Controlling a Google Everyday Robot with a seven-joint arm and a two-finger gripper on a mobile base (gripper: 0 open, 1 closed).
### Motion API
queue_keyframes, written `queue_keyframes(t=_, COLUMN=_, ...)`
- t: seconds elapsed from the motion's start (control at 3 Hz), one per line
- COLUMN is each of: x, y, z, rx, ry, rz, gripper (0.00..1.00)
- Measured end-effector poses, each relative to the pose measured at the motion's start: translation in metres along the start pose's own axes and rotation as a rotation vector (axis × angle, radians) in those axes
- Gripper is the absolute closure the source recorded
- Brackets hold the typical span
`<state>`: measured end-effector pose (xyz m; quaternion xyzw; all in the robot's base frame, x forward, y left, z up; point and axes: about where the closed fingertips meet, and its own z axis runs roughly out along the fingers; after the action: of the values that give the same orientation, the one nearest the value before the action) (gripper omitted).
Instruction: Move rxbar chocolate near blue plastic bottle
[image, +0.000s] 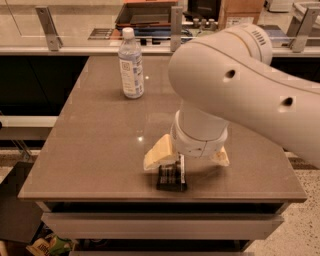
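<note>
The rxbar chocolate (171, 182) is a dark flat wrapper lying near the front edge of the brown table (100, 145). My gripper (173, 169) hangs from the big white arm straight down onto the bar's far end and covers part of it. The blue plastic bottle (131, 64), clear with a white cap and pale label, stands upright at the table's back left, far from the bar.
A counter with metal posts (48, 26) and a dark tray (145, 15) runs behind the table. The white arm (240, 85) fills the right of the view and hides the table's back right part. A shelf (160, 222) lies under the tabletop.
</note>
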<state>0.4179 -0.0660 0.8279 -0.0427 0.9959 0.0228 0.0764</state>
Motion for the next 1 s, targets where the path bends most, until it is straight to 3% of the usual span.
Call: queue_keyframes(t=1.0, x=-0.017, y=0.019, z=0.022, rx=0.032, ry=0.052, rz=-0.014, gripper=0.00)
